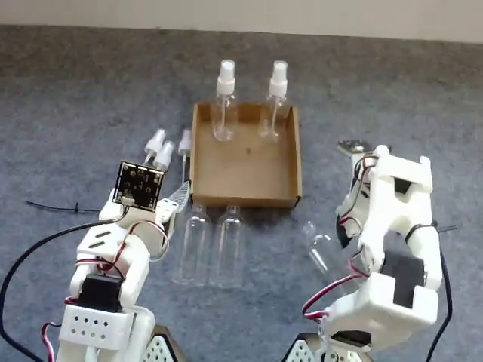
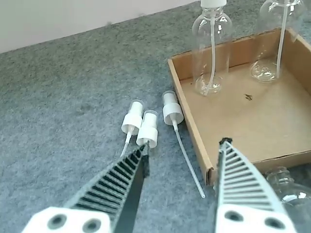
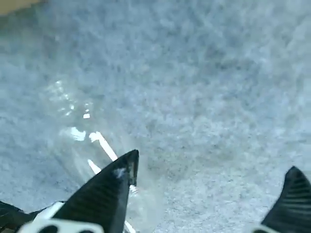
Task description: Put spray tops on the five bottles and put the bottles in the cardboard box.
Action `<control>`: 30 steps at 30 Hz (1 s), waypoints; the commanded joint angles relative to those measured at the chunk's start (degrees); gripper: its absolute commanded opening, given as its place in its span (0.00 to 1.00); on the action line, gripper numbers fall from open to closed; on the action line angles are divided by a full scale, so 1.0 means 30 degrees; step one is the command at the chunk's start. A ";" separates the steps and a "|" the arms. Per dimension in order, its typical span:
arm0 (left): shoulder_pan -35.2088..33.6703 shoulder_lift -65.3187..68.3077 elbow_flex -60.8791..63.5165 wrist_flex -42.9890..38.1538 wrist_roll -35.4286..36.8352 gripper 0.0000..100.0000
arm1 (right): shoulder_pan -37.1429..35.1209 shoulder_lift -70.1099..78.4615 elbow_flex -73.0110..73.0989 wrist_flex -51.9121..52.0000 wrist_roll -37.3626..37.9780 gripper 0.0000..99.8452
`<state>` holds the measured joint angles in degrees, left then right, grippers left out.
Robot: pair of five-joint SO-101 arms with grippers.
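your left gripper stands partly open over the three loose spray tops, just beside the cardboard box wall. risk: a jaw may catch that wall or scatter the crowded tops. your right gripper gapes wide, empty, above the lying bottle, which could roll from a glancing touch. open carpet lies left of the tops.

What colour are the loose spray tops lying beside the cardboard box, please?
The spray tops are white; the left wrist view shows them best.
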<state>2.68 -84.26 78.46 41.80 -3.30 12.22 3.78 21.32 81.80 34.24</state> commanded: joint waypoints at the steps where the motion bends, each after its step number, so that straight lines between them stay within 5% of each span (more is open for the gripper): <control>1: -0.0161 -0.0161 -0.0132 -0.0410 -0.0088 0.21 | -0.0190 -0.3707 -0.1011 0.0366 -0.0234 0.38; 12: -0.0278 -0.0190 -0.0132 -0.0440 -0.0088 0.21 | -0.5553 -0.9626 0.0835 0.5231 -0.0117 0.38; 21: -0.0278 -0.0190 -0.0132 -0.0440 -0.0088 0.21 | -0.3590 -0.5788 0.5084 0.0630 0.1934 0.38; 30: -0.0220 -0.0161 -0.0132 -0.0440 -0.0088 0.21 | 0.0571 -0.1568 0.4381 -0.3267 0.1934 0.18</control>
<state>2.68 -84.26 78.46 41.80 -3.30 7.38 -2.02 36.88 76.44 39.52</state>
